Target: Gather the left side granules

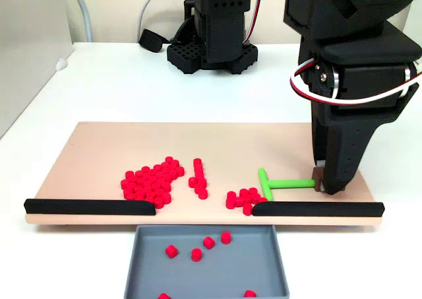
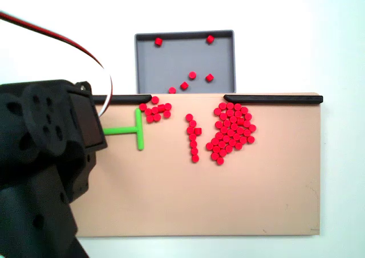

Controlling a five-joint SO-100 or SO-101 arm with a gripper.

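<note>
green T tool [image 1: 280, 183] in jaws, granules [image 1: 242, 200] beside

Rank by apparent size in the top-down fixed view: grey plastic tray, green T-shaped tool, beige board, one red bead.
1. Beige board
2. Grey plastic tray
3. Green T-shaped tool, stem partly hidden by the arm
4. One red bead

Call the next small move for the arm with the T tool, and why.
Probably sweep the green T tool toward the gap between the black rails, nudging the small red cluster into the grey tray. The pincer grips the tool's stem end, the crossbar sits right beside that cluster, and the cluster lies at the gap's edge.
</note>
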